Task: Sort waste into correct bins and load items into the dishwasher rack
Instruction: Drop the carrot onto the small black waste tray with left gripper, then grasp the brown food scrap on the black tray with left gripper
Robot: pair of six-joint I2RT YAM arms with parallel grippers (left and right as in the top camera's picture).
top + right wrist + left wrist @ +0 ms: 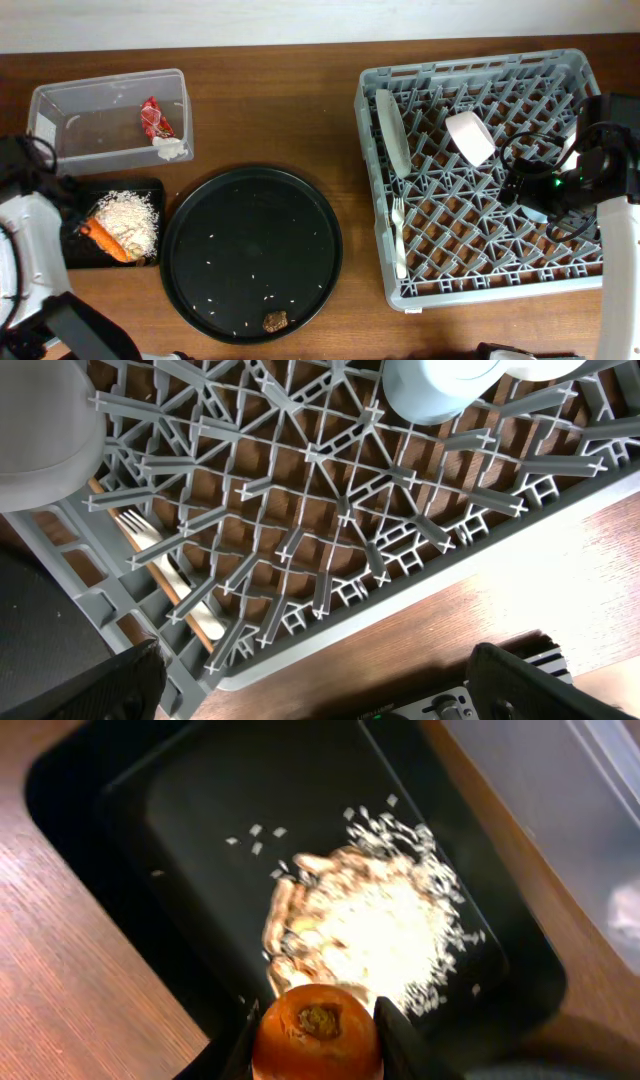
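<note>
My left gripper (318,1015) is shut on the thick end of the orange carrot (318,1038), low over the shallow black tray (190,830), which holds a heap of pale rice (375,925). In the overhead view the carrot (105,240) is held above that tray (150,185). The clear tub (90,120) holds the red wrapper (155,118) and the white tissue (172,148). A small brown chunk (275,321) sits on the round black tray (252,255). The grey rack (480,75) holds the white plate (392,130), white cup (470,138), fork (398,235) and light blue cup (435,385). My right gripper (320,680) is open and empty over the rack. The pink bowl is not in sight.
Stray rice grains dot the round black tray. In the right wrist view the fork (140,525) and a wooden chopstick (175,600) lie in the rack floor, and a pale rounded item (40,430) stands at upper left. Bare wood (280,100) lies between tub and rack.
</note>
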